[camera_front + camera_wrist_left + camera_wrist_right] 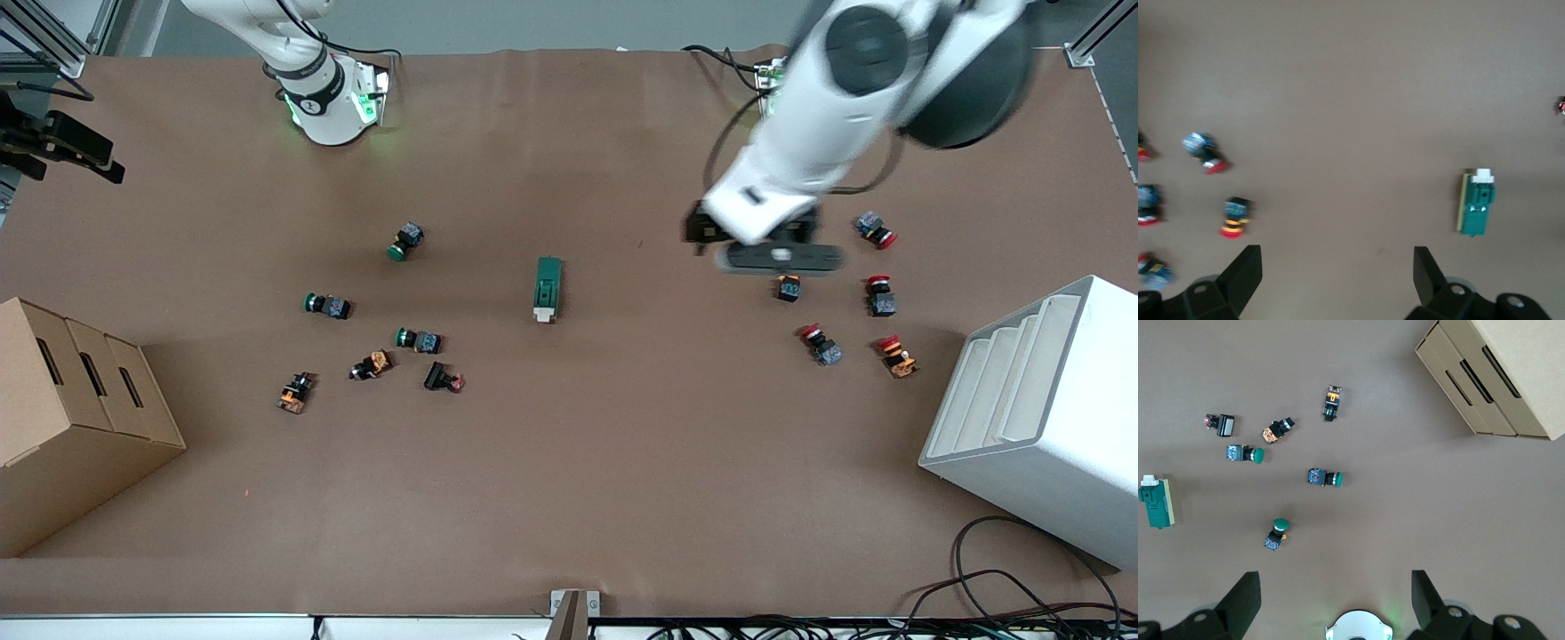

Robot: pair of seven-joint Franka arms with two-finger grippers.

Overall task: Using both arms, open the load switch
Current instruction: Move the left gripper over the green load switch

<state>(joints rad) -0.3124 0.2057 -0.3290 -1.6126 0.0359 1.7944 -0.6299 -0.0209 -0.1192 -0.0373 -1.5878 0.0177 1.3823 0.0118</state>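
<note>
Evenly lit from overhead, soft short shadows on matte brown bench [569, 498]. Motion blur on white jointed left arm [827, 116]; left wrist view soft, esp. small red-capped push buttons [1208, 155]. No glare.

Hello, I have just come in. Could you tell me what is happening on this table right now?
Nothing is being held yet. The load switch lies alone on the brown table, white lever end toward the front camera. The left arm's hand is open, in the air over the red push buttons at its end of the table. The right arm's hand is also open, high above its own base; green push buttons lie at that end. Neither hand touches the switch.
</note>
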